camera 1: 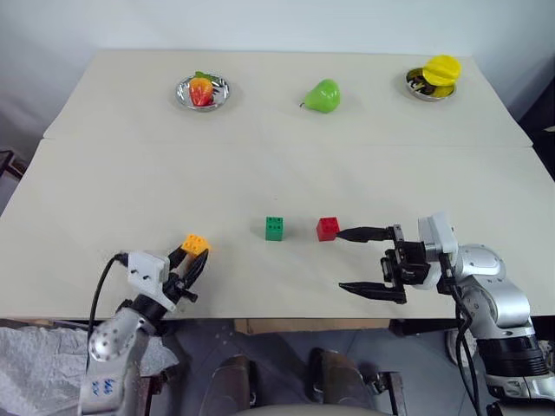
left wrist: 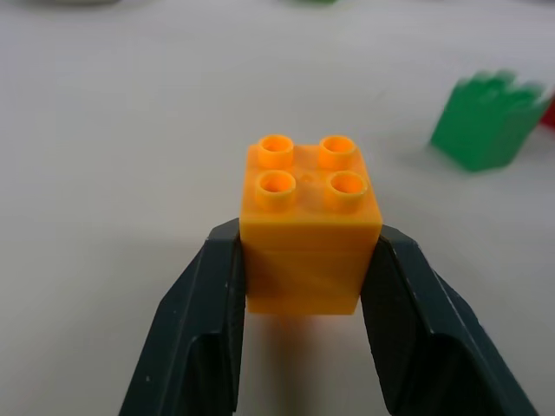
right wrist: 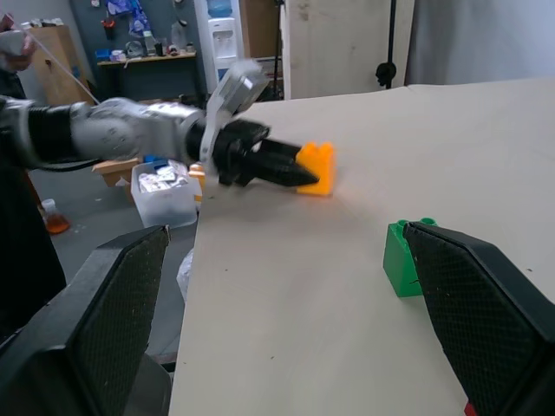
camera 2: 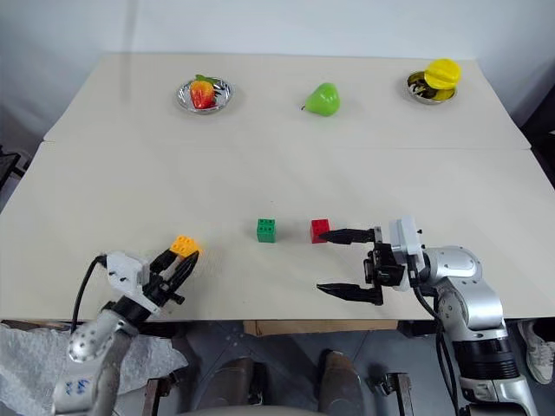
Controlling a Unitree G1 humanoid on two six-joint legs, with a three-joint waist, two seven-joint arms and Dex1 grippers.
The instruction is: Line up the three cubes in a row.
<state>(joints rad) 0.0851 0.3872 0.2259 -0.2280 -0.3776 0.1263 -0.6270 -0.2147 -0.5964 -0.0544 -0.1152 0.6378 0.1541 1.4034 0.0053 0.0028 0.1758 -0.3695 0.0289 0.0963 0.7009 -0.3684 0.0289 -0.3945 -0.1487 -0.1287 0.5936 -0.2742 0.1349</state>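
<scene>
The orange-yellow cube (camera 1: 195, 244) is held just above the table near its front left edge, studs up, and my left gripper (camera 1: 189, 258) is shut on it, one black finger (left wrist: 204, 329) pressed to each side of the cube (left wrist: 308, 230). The green cube (camera 1: 274, 228) and the red cube (camera 1: 327, 228) stand side by side, a small gap apart, at the table's front middle. My right gripper (camera 1: 342, 260) is open just right of the red cube, pointing left, its far fingertip almost at that cube. The right wrist view shows the green cube (right wrist: 401, 257) partly behind one finger.
At the back of the table are a steel bowl (camera 1: 184, 94) with a red fruit toy, a green pear (camera 1: 323, 95) and a second bowl (camera 1: 418, 89) holding a yellow toy. A seam (camera 1: 260, 143) crosses the table. The front edge lies just below both grippers.
</scene>
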